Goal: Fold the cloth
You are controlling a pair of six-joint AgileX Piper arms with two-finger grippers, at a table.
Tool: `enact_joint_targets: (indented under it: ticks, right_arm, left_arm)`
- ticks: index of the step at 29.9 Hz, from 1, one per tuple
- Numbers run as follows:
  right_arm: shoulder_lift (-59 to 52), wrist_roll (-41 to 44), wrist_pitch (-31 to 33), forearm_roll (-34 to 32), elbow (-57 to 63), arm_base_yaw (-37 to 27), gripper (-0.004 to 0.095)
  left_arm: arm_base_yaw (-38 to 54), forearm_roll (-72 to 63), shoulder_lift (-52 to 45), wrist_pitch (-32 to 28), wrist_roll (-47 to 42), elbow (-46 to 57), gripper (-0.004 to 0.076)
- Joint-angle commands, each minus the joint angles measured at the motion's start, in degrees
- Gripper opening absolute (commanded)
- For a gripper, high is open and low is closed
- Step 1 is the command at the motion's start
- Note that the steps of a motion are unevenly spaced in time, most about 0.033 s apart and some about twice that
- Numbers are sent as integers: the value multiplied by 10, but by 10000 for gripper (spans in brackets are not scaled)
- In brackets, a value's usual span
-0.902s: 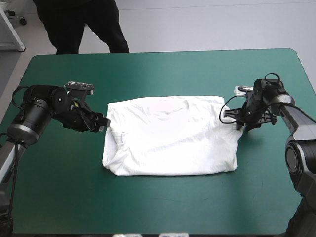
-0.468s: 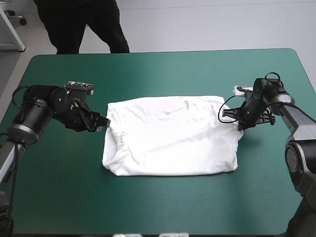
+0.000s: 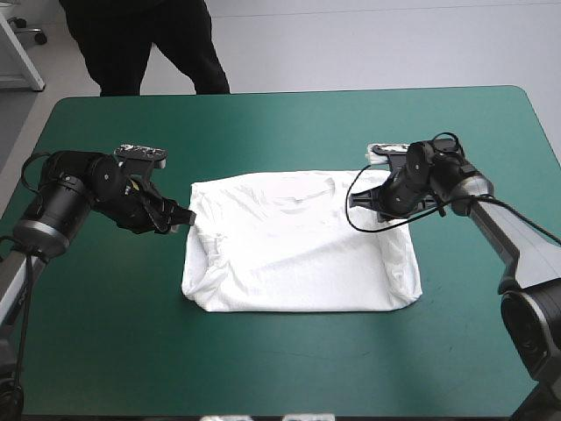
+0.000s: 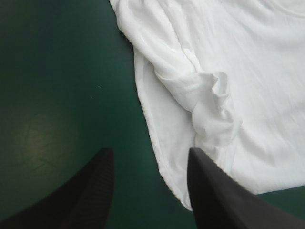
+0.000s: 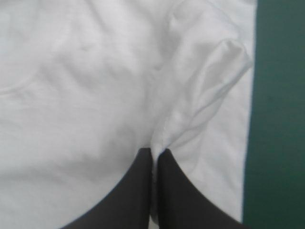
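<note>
Teal-green tabletop (image 3: 289,123) carries the T-shirt (image 3: 289,254), lying flat — left gripper (image 3: 180,219) spread apart at its left edge, right gripper (image 3: 358,200) clamped on a right-side fold.

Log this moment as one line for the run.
T-shirt: spread on table | left gripper: open at left edge | right gripper: shut on right edge

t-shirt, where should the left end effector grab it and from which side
Probably the bunched sleeve fold on the left edge of the T-shirt, coming in low from the table's left. It bulges above the flat cloth, just ahead of the open left end effector.
</note>
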Motion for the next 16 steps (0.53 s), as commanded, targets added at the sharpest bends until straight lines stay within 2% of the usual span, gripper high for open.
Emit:
enact_joint_targets:
  ticks: [1,10,12,14,16]
  right_arm:
    - [-13,4,-31,19,-11,26,-17]
    - [45,-43,-29,114,-11,43,0]
    - [50,-43,-25,118,-11,44,69]
    - [50,-44,-12,124,-11,44,210]
    - [49,-55,24,131,-23,44,398]
  left_arm:
    - [1,-7,-20,-10,-5,-17,347]
    - [1,-7,-20,-10,-5,-17,347]
    - [1,-7,-20,-10,-5,-17,347]
    - [1,-7,-20,-10,-5,-17,347]
    - [1,-7,-20,-11,-5,-17,347]
